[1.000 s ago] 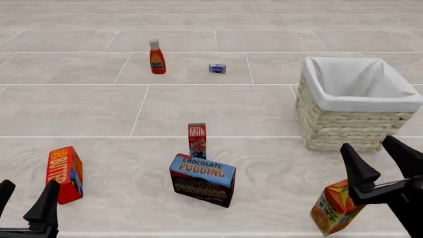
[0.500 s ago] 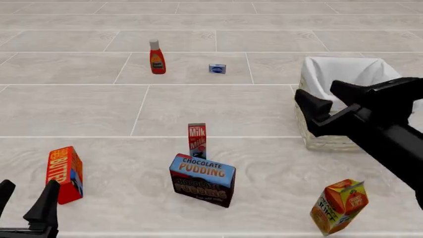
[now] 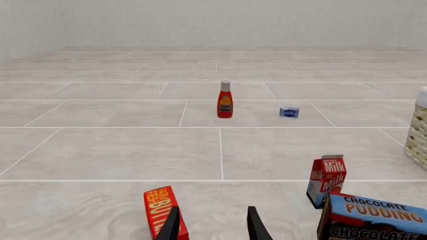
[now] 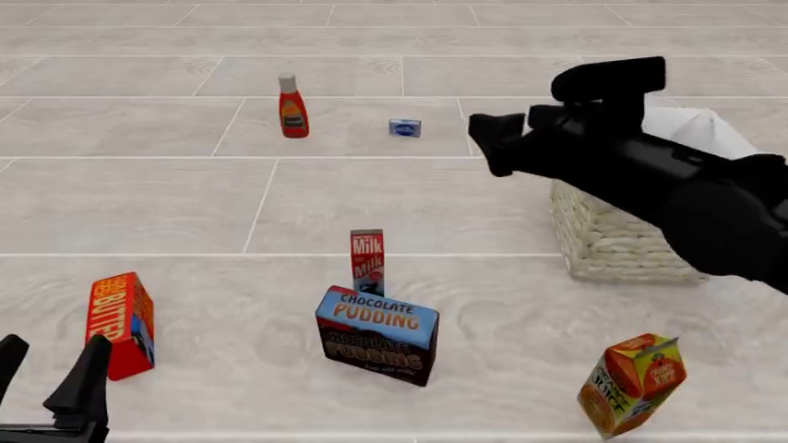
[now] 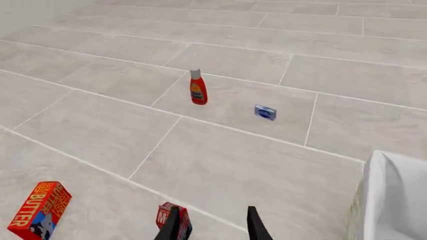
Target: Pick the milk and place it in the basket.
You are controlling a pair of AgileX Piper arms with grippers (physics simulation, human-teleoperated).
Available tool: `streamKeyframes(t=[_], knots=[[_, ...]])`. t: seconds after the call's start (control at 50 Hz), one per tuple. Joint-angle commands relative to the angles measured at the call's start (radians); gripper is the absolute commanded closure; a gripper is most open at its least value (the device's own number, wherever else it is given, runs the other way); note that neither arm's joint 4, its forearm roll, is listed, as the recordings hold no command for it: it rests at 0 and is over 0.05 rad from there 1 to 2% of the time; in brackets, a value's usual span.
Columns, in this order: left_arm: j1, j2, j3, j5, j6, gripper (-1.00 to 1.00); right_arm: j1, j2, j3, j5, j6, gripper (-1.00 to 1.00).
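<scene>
red milk (image 4: 367,259) upright behind pudding box (image 4: 376,334); wicker basket (image 4: 615,242) far right.

We see the slim red milk carton (image 4: 367,261) upright mid-floor, just behind the dark chocolate pudding box (image 4: 376,334). The woven wicker basket (image 4: 615,242) sits toward the right edge; the red butter box (image 4: 120,324) stands near the left.

Milk (image 4: 367,261) red, white lettering; basket (image 4: 615,242) cream weave, white liner.
</scene>
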Motion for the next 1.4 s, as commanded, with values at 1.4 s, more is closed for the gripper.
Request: streamKeyframes(t=[1.4], knots=[[0.0,0.0,0.0,0.0,0.0,-1.0,0.155,0.634,-0.578,0.372,0.289,-1.0]])
